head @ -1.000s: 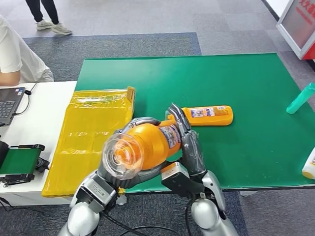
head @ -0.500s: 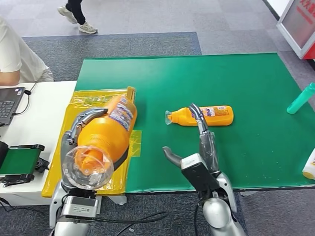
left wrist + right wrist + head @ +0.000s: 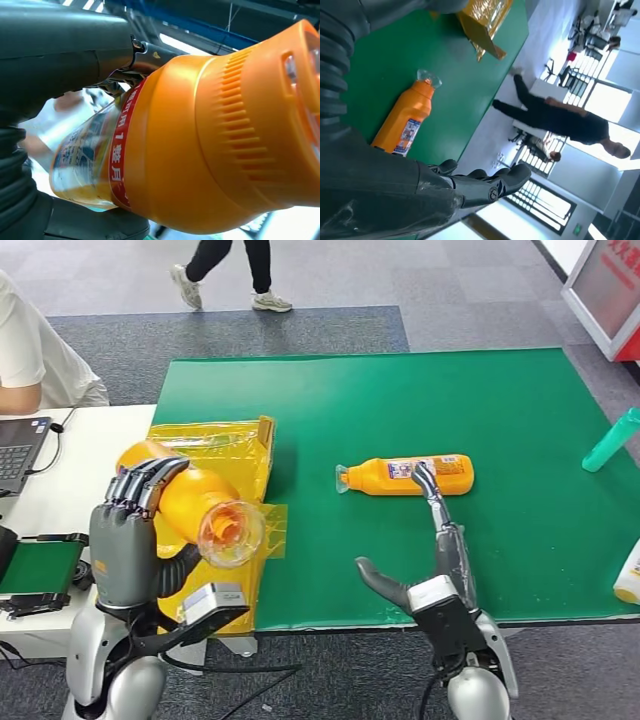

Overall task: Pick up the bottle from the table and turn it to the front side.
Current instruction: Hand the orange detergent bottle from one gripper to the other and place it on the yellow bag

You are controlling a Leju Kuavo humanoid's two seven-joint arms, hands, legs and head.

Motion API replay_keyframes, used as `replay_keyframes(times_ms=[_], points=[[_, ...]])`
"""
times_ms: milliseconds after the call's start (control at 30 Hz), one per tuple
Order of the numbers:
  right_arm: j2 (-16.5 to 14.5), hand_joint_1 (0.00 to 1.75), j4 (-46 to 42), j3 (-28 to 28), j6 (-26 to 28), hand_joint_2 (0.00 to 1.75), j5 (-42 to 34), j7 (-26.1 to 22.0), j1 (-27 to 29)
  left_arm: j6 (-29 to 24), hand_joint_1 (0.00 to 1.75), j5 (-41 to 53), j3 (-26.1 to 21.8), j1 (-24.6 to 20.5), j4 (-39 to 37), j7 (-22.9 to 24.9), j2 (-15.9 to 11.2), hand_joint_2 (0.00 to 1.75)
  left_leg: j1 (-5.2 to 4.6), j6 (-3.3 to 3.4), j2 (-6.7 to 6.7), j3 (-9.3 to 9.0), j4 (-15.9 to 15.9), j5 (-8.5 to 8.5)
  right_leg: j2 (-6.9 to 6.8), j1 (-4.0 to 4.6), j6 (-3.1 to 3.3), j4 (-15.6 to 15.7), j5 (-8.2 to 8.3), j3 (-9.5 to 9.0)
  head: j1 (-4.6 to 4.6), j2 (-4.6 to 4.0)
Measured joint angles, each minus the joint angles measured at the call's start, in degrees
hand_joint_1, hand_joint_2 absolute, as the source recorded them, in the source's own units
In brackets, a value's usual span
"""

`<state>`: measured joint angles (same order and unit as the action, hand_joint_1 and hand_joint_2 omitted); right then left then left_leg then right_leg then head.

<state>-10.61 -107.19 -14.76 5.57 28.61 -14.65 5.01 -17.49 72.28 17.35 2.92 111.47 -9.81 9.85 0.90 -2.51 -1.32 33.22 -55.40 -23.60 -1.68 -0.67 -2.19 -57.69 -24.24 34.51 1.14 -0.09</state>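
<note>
My left hand [image 3: 128, 530] grips a fat orange bottle [image 3: 192, 502] above the yellow bag, its clear cap [image 3: 230, 533] turned to the right, toward the table's middle. The left wrist view shows the same orange bottle [image 3: 211, 135] close up, with my fingers [image 3: 68, 50] wrapped over its labelled body. A second orange bottle [image 3: 411, 476] lies on its side on the green table [image 3: 483, 400], cap to the left. My right hand [image 3: 423, 560] hangs open just in front of it, fingers spread and touching nothing. The right wrist view shows that lying bottle [image 3: 405, 120] beyond my open fingers [image 3: 486, 185].
A yellow plastic bag [image 3: 189, 490] covers the table's left end. A white desk [image 3: 60, 480] with a laptop [image 3: 19, 445] and a seated person [image 3: 34, 355] stands to the left. A teal bottle [image 3: 611, 440] and a white bottle [image 3: 628, 580] lie at the right edge. Someone walks behind the table [image 3: 226, 270].
My left hand has carried the fat orange bottle from the middle out to the left over the yellow bag. My right hand let go of it and moved right, opening.
</note>
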Motion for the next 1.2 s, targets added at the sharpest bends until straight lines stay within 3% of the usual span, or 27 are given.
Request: replay_keyframes(times_ms=[267,800,1200], points=[[1.6,0.0,-2.9,0.6,-6.5,1.75,0.3,0.2,1.0,0.6,1.75,8.3,-5.2,-3.1,-9.6,0.9,-2.7,1.75,0.0,0.01,0.0,0.01,0.0,0.01,0.0,0.0,0.0,0.0,0.0,0.02,0.01,0.0],[2.1,0.0,-4.2,0.7,-10.7,1.75,-2.7,-0.8,1.3,6.6,1.75,13.7,-5.6,-9.9,-30.5,4.5,-6.3,1.75,0.0,-0.01,-0.01,0.01,0.0,0.05,0.01,0.01,0.04,0.0,0.03,0.04,-0.01,0.0],[2.1,0.0,-4.6,0.9,-14.0,1.75,-7.4,-1.7,1.4,9.0,1.75,14.8,-5.6,-14.2,-42.1,6.3,-6.5,1.75,0.0,0.0,-0.01,0.0,0.0,0.05,0.01,0.0,0.05,0.0,0.04,0.01,0.01,0.0]])
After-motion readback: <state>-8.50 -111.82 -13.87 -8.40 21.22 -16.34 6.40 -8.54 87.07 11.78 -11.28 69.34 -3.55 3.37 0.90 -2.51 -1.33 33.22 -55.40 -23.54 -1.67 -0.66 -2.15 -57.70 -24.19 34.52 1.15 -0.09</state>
